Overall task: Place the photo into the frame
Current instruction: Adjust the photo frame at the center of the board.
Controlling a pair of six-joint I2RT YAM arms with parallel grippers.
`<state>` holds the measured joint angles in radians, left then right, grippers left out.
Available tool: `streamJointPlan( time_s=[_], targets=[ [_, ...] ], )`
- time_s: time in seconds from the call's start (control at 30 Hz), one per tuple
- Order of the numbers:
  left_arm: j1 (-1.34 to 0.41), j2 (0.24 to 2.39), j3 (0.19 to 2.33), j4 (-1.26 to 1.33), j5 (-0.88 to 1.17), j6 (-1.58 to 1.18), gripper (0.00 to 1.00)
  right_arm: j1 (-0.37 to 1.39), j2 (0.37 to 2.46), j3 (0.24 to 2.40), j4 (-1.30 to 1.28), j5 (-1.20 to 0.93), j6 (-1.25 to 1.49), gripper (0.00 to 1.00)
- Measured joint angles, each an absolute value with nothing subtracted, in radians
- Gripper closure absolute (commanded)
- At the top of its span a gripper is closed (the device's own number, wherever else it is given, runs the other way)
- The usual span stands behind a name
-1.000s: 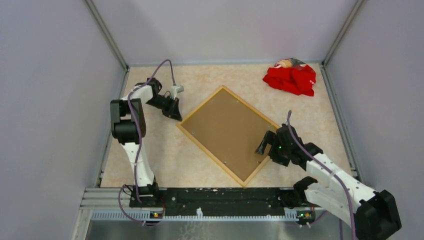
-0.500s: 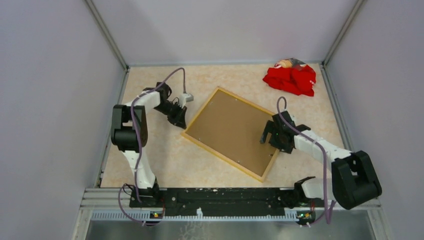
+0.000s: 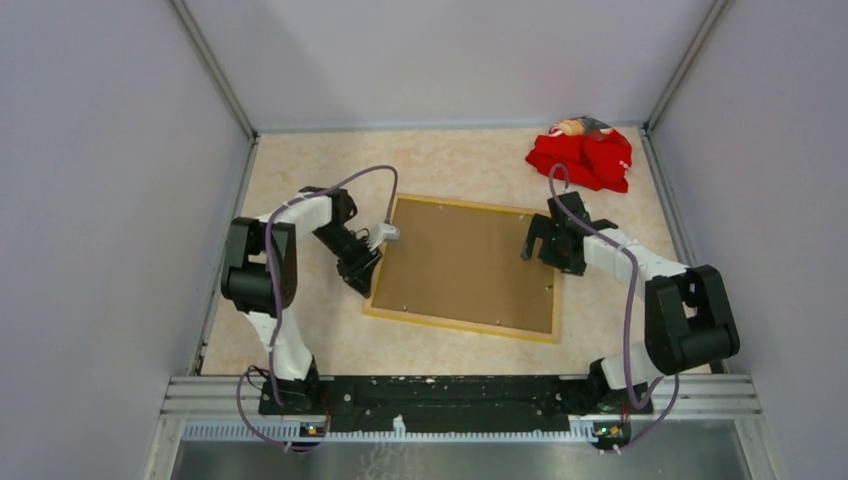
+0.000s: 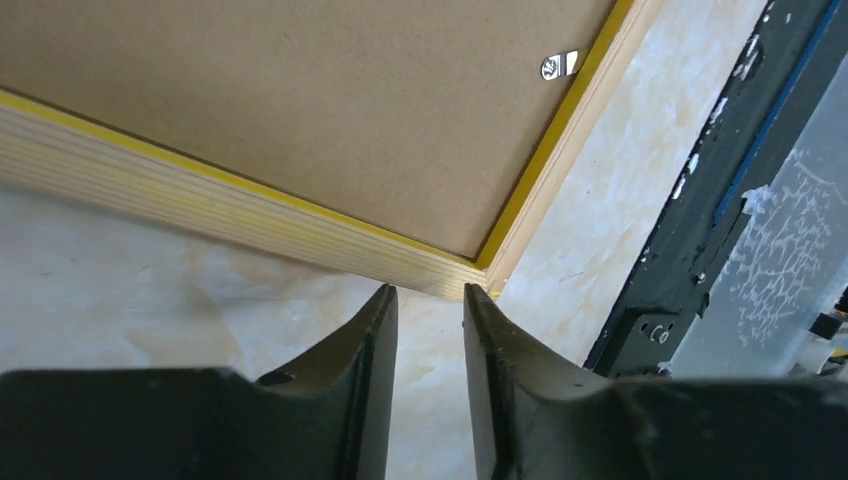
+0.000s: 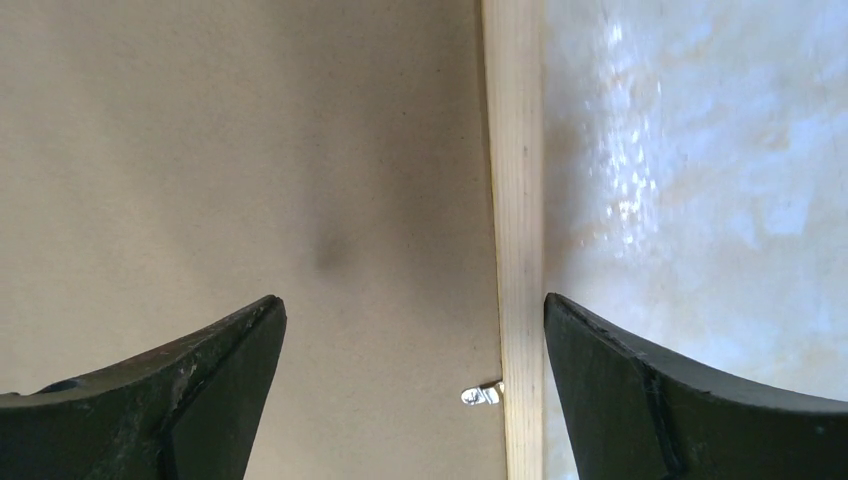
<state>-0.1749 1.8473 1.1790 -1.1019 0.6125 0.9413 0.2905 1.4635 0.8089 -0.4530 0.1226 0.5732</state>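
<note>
our left gripper (image 4: 428, 296) sits low by the left side of the frame (image 3: 460, 326). its fingers (image 4: 360, 350) are drawn almost together, with only a slit of table (image 3: 300, 330) showing between them and nothing held. the tips are just beside the frame's near left corner; we cannot tell whether they touch it. our right gripper (image 5: 412, 310) is spread wide over the frame's right side, one finger above the brown backing board (image 3: 470, 260), the other above the table, with the pale wood rail between them. the frame lies flat, back up, mid-table, the board filling it, with a small metal clip (image 5: 482, 394) at the rail. a red cloth (image 3: 582, 158) lies in the far right corner, well apart.
</note>
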Motion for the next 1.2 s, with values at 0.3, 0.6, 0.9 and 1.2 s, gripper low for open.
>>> streamJointPlan(
  time_s=[0.3,0.6,0.9,1.2],
  targets=[
    [-0.044,2.082,1.586,-1.071,0.719,0.778,0.56,0.272,1.454,0.939,-0.408,0.042,0.529,0.01],
    [-0.023,2.229,1.663,-1.010,0.859,0.598,0.57,0.302,1.466,0.967,-0.351,-0.051,0.548,0.01],
    [-0.030,2.257,1.663,-0.999,0.917,0.545,0.81,0.482,1.705,1.145,-0.201,-0.182,0.619,0.04],
    [-0.025,2.220,1.538,-0.931,1.002,0.483,0.88,0.625,2.008,1.385,-0.037,-0.318,0.677,0.12]
  ],
)
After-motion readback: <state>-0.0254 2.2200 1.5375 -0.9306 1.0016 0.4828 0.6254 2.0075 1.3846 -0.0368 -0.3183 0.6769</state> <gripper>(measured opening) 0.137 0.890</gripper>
